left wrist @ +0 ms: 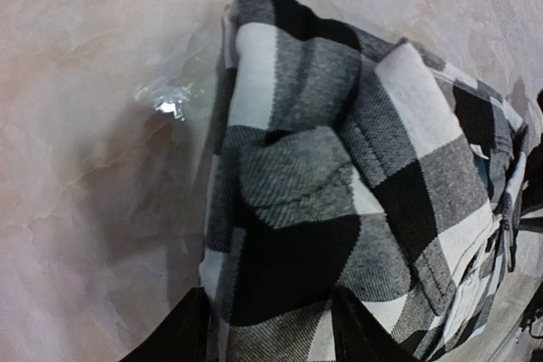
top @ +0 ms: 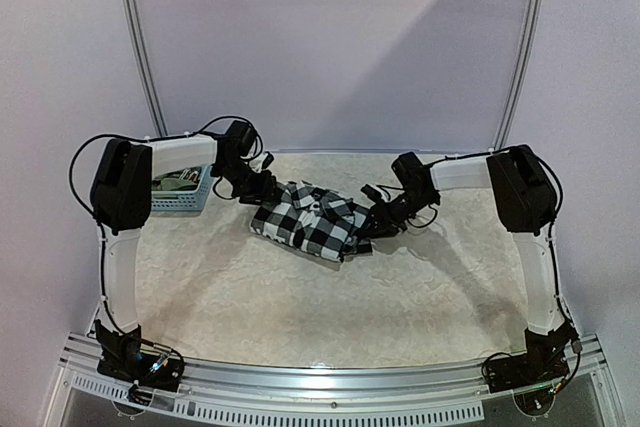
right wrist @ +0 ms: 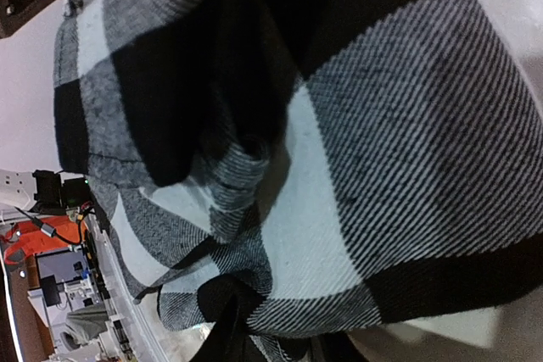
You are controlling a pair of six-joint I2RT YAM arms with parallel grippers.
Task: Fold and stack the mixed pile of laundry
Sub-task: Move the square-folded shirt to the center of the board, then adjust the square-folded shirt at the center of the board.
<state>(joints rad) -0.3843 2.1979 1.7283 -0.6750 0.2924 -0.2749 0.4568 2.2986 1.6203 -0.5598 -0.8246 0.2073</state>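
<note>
The black-and-white checked shirt [top: 305, 222] lies bunched in a loose fold on the table's middle. My left gripper [top: 268, 190] is at its far left end. In the left wrist view the shirt [left wrist: 339, 167] fills the gap between my two dark fingers [left wrist: 174, 336], so the left gripper [left wrist: 267, 294] is closing on a thick fold. My right gripper [top: 368, 225] is at the shirt's right end. In the right wrist view it [right wrist: 280, 332] is closing on the shirt's [right wrist: 382, 125] edge. I can make out olive-green cloth in the basket.
A light blue lattice basket [top: 196, 199] stands at the far left, behind my left arm, with olive-green cloth in it. The mottled beige table top [top: 330, 307] runs to a metal rail at the near edge. White walls stand behind.
</note>
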